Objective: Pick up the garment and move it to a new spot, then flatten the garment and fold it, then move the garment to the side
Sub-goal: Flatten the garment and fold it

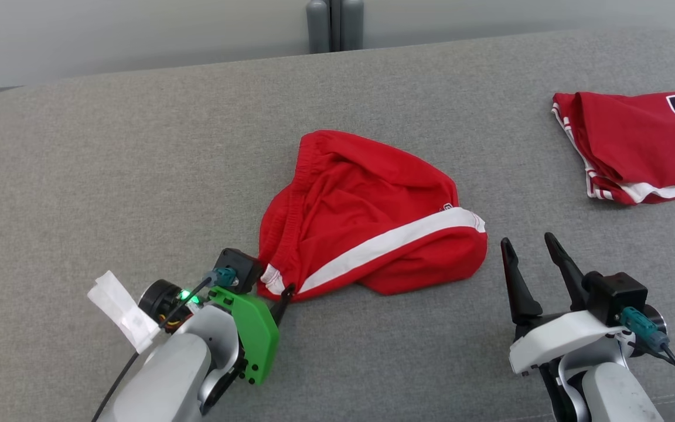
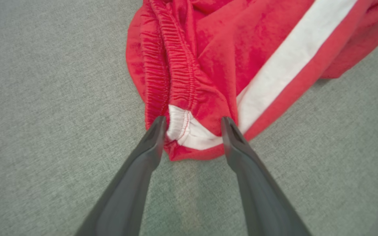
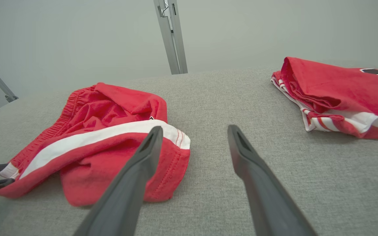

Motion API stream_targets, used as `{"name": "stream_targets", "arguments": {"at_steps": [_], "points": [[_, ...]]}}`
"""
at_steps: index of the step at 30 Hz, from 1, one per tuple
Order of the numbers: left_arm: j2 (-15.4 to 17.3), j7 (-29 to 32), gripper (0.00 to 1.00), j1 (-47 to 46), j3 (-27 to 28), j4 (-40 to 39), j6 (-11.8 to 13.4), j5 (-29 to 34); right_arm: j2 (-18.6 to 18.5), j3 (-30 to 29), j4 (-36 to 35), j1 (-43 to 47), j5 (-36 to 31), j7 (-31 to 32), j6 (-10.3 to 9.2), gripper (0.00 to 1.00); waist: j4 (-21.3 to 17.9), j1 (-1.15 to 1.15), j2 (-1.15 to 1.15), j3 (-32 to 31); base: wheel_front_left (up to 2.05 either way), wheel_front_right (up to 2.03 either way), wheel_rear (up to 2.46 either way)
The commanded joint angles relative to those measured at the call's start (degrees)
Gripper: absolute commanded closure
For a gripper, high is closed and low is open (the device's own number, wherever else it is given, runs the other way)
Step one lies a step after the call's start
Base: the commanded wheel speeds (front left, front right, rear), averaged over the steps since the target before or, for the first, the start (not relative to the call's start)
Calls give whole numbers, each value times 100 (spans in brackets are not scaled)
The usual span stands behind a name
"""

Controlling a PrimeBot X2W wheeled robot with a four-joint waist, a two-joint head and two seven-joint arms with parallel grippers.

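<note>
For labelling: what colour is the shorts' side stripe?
White stripe on red shorts; left wrist view shows best.

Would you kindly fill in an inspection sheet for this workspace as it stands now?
Surface: grey fabric-covered table, with no folds or stains seen.
Job's things: red shorts with a white stripe, crumpled mid-table, not yet flattened.
Clutter: folded red jersey at the far right, apart from the shorts.
End effectors: left end effector open, fingers either side of the shorts' near white-hemmed corner; right end effector open, holding nothing, just right of the shorts.
Cables: left arm cable runs along the forearm; right wrist cable leaves a teal connector; both are off the cloth.
Surroundings: pale wall and grey posts behind the table.
</note>
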Motion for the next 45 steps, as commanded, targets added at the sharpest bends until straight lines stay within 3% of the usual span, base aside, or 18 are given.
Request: {"name": "stream_targets", "arguments": {"at_steps": [1, 3, 4, 7, 8, 10, 18, 21, 31, 42, 43, 45], "points": [[2, -16, 18, -133, -19, 81, -14, -81, -11, 8, 2, -34, -29, -30, -7, 0, -28, 0, 0, 9, 0, 0, 0], [2, -25, 26, -163, -31, 199, -14, -73, -12, 9, 4, -42, -37, -32, -7, 0, -56, 0, 0, 16, 0, 0, 0], [0, -36, 44, -180, -38, 257, -14, -74, -11, 11, 6, -43, -38, -34, -7, 0, -71, 0, 0, 16, 0, 0, 0], [-20, -79, 67, -223, -26, 404, -12, -111, -11, -21, 17, -27, -38, -41, -8, 0, -99, 0, 0, 9, 0, 0, 0], [-30, -104, 83, -230, -9, 446, -5, -126, -11, -50, 23, -11, -32, -39, -7, 0, -105, 0, 0, 2, 0, 0, 0], [-32, -168, 100, -229, 16, 515, 20, -143, -16, -151, 48, 9, -48, 0, -7, 0, -106, 0, 0, -18, 0, 0, 0], [-14, -556, 100, 9, 140, 432, 142, -247, -18, -476, 285, -384, -129, 418, -7, 0, -33, 0, 0, -90, 0, 0, 0], [-82, -713, 100, 93, 170, 285, 205, -300, -180, -449, 583, -700, -100, 721, -8, 0, 22, 0, 0, -114, 0, 0, 0], [-201, -982, 100, 340, 228, -180, 415, -428, -623, 739, 1940, -1793, 418, 1600, -7, 0, 170, 0, 0, -81, 0, 0, 0], [-93, -997, 100, 391, 239, -557, 549, -430, -659, 1887, 3013, -2398, 654, 1664, -7, 0, 251, 0, 0, 66, 0, 0, 0], [-84, -995, 100, 394, 241, -584, 568, -432, -653, 1945, 3094, -2442, 679, 1647, -7, 6, 251, 0, 0, 77, 0, 0, 0], [-67, -989, 100, 400, 244, -624, 588, -440, -652, 2066, 3204, -2531, 685, 1569, -7, 33, 249, 0, 0, 93, 0, 0, 0]]}}
